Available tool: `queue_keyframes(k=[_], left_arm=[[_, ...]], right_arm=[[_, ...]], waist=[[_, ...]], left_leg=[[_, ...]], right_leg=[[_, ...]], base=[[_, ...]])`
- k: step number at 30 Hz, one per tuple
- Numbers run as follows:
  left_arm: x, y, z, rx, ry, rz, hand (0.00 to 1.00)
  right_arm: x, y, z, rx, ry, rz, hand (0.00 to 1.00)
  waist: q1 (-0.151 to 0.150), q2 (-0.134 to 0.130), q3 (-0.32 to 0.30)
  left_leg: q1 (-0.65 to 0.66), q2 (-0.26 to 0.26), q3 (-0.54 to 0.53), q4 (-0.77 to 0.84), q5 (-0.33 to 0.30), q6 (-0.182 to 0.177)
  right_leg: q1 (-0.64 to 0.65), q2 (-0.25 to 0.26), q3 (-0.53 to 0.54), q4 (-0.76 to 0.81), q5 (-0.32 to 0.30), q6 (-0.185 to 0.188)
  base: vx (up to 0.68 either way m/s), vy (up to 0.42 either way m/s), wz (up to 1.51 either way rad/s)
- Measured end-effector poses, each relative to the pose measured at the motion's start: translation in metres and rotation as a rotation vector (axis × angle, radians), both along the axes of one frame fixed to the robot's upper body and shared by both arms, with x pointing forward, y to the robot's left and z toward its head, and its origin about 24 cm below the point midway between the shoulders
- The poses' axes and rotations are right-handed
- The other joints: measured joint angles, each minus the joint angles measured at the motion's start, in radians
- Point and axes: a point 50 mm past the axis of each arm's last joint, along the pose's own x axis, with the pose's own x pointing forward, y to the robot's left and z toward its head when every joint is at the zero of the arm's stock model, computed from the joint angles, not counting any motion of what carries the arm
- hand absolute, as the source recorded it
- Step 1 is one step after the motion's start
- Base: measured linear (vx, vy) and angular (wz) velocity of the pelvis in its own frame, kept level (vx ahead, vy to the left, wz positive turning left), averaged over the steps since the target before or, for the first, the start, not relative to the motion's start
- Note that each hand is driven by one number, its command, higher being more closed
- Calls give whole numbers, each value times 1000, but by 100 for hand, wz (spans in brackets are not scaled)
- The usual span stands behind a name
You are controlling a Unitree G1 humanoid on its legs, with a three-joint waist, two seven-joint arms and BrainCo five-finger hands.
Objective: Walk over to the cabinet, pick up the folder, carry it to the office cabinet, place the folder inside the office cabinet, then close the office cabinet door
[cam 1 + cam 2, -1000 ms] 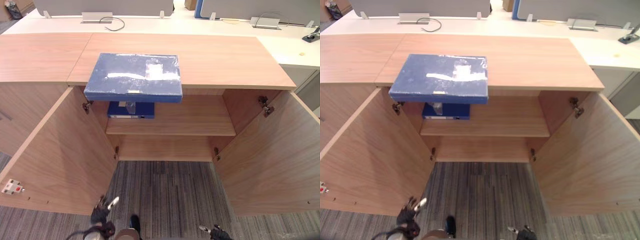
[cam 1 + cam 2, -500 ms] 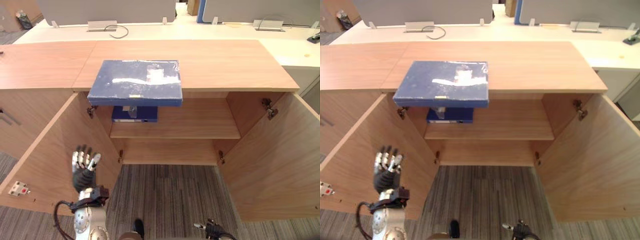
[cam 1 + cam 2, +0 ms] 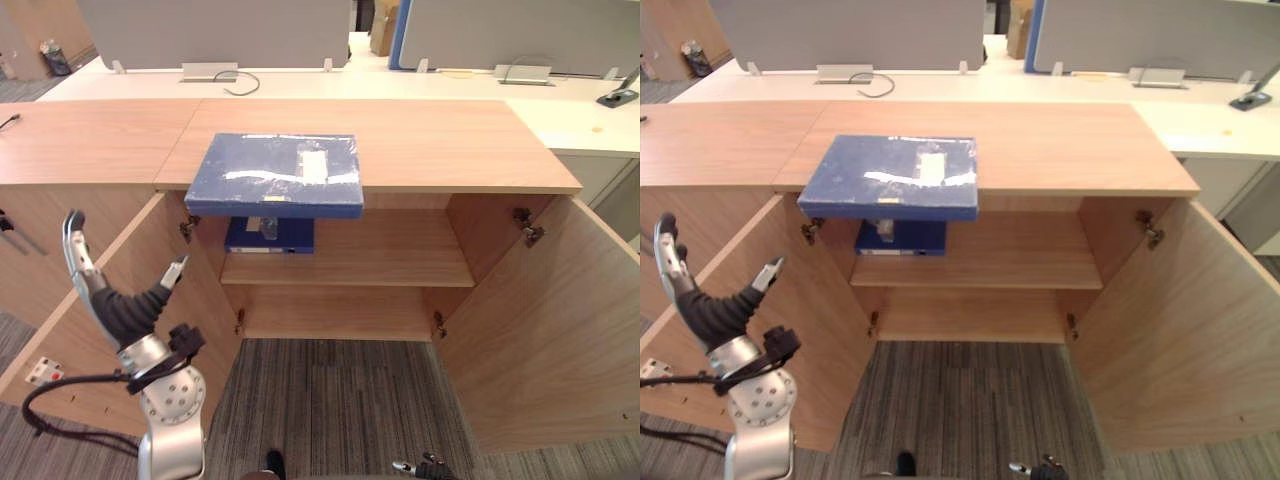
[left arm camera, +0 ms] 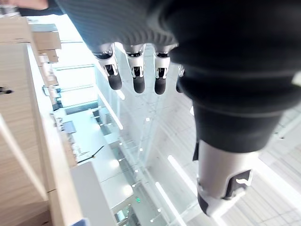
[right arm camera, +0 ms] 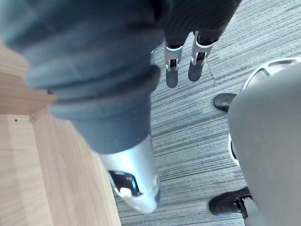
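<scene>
One folder (image 3: 275,172) beyond left robot hand (image 3: 118,306)

Lower left of eye views: left robot hand (image 3: 122,308) upright on bent silver forearm (image 3: 170,400). Fingers (image 3: 74,238) straight, pointing up. Thumb (image 3: 174,271) spread wide to side. Palm empty. Bottom edge, right of centre: right robot hand (image 5: 171,70) hanging low, fingers relaxed and near straight, pointing down, empty.

Blue folder (image 3: 275,172) lying flat, overhanging cabinet top (image 3: 450,140)
</scene>
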Motion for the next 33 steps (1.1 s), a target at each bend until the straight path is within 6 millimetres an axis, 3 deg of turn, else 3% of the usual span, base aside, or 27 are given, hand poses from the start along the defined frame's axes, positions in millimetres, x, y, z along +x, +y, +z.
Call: queue_keyframes(k=[4,16,33], left_arm=[[15,2,7,171,25,96,0],[63,37,-14,564,332,231,0],[84,55,-16,662,469,261,0]], right_arm=[[-3,-2,0,-7,3,1,0],[-14,-10,1,-32,1,73,0],[-8,-9,3,-23,-26,85,0]], waist=[[-10,0,-18],[-34,-6,-38],[-61,-29,-33]], left_leg=[[15,6,16,-2,0,0],[40,14,45,-26,10,-4],[52,17,59,-27,10,-6]], right_leg=[[0,3,28,-3,1,2],[6,16,52,-39,16,-7],[28,25,55,-88,50,-7]], base=[[-7,8,-18],[-14,8,-8],[-22,22,-2]])
